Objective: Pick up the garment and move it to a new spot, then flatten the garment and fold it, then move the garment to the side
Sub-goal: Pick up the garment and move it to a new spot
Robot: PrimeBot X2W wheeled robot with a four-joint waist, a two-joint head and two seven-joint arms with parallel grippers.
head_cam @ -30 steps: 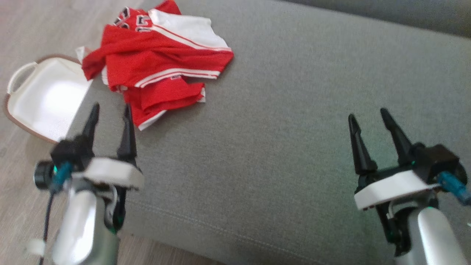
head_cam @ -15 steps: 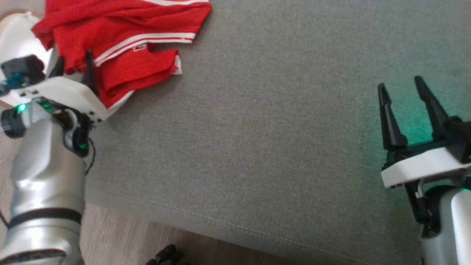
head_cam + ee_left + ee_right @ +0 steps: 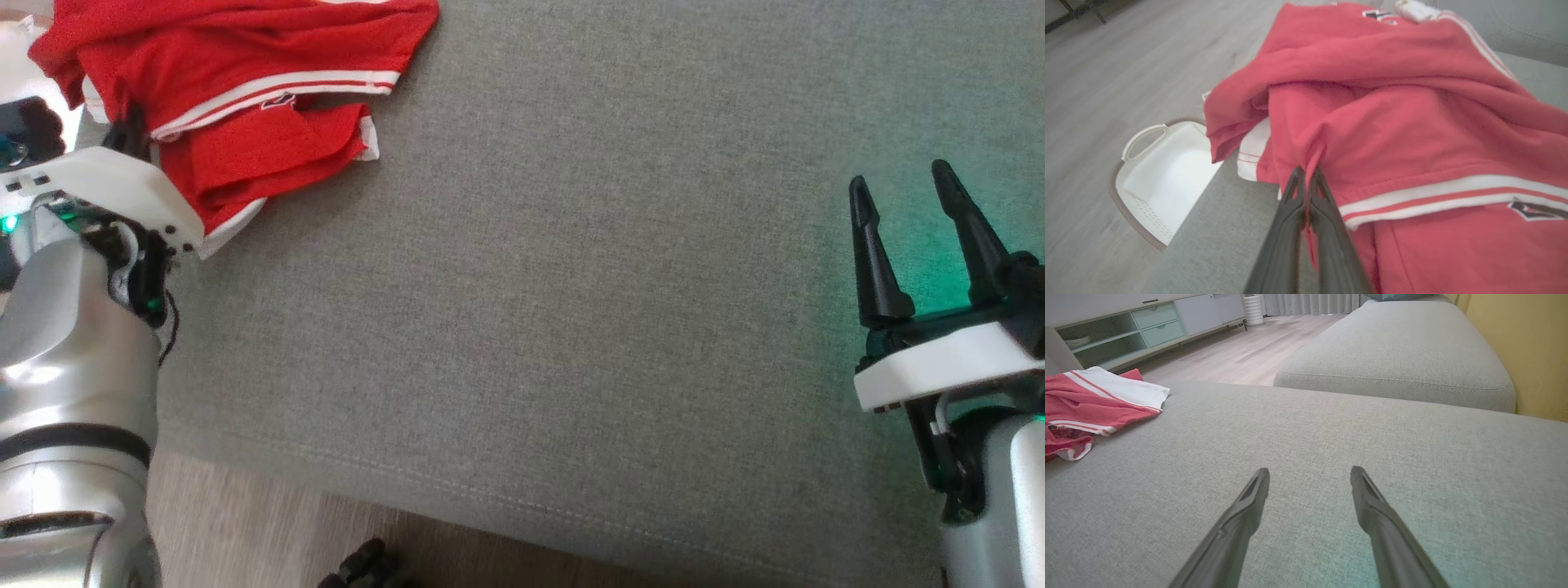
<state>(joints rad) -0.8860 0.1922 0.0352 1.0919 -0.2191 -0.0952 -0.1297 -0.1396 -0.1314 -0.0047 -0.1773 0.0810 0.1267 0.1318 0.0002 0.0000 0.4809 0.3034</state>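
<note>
1 red garment [image 3: 1392,122] with white trim lies crumpled at the far left corner of the grey cushion [image 3: 571,286], its edge hanging a little past the side, above a white basket [image 3: 1163,171] on the floor. What has changed is the hold. 1 second ago the left gripper [image 3: 1306,179] stood with its 2 fingers spread, short of the pile, and half a second ago it was at the cloth and not yet closed. Now the fingers are pressed together on a pinched ridge of red fabric just above the white-striped hem, with the cloth puckering up between them. The garment also sits higher and further left in the head view than before, but the whole picture has shifted, so that is the camera's move and not the cloth's; the pile itself looks undisturbed. This likely means the grasp for the first step is made and lifting has not begun; carrying, flattening and folding are all left to do. The pinch seems to take a thin fold only, so the rest may trail or unfurl once raised. The left forearm rises from the lower left of the head view, wrist tipped forward over the cushion's edge, its white wrist plate hiding most of the fingers. The right gripper [image 3: 898,184] is as it was, fingers wide apart and holding nothing, poised over bare cushion at the lower right, well apart from the garment.
</note>
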